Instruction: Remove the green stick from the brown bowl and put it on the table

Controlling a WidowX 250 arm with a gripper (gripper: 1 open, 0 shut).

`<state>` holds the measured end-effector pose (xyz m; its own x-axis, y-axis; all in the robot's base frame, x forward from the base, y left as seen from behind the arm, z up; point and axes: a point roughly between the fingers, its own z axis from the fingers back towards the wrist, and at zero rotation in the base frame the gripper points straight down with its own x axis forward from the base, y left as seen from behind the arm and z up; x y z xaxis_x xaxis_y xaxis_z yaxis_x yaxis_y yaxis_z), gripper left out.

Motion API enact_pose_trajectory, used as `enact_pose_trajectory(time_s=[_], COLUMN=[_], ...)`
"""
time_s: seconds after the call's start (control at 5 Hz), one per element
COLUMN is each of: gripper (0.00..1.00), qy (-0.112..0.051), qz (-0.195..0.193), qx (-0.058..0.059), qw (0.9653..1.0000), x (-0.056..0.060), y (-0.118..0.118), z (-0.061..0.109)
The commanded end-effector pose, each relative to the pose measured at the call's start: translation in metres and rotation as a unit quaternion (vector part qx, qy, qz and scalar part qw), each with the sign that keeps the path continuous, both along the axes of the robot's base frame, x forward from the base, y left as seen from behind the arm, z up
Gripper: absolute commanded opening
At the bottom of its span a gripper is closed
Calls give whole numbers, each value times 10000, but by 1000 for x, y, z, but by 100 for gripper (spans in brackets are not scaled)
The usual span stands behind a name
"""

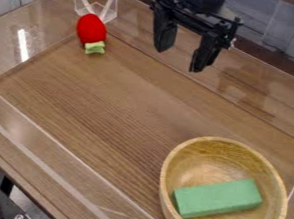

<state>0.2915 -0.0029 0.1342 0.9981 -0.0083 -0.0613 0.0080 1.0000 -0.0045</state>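
The brown bowl cradles the green stick; well beyond it, the gripper hangs pointing down, jaws spread, empty.

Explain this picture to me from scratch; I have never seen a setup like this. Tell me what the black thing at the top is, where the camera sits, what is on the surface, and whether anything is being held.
There is one picture, taken by a camera looking down at an angle on the table, a glossy wood-grain top with low clear plastic walls around it.

The black thing hanging at the top is the gripper of a robot arm. It points down, its jaws stand open, and it holds nothing. It is up in the air near the far side of the table.

At the near right sits the brown bowl, wide, round and shallow. Inside it lies the green stick, a flat green block.

At the far left is a red ball-like object with a small green piece at its base.

The stick has not yet been taken out of the bowl.
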Motion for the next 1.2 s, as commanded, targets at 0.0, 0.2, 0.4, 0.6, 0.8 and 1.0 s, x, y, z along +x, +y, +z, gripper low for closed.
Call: enact_pose_trajectory(time_s=[0.0, 0.2, 0.4, 0.6, 0.8, 1.0], gripper=[100, 100, 100, 100, 100, 100], qy=[124, 223, 141, 49, -68, -163], qz=[-163, -600, -1057, -1324, -1318, -1334], qx=[-48, -115, -150, -178, -182, -237], qw=[9998, 9979, 9942, 9910, 9911, 9906], x=[-12, -32, -48, -60, -70, -80], y=[-4, -27, -50, -69, -85, -105], z=[-6, -13, -20, -27, -23, -19])
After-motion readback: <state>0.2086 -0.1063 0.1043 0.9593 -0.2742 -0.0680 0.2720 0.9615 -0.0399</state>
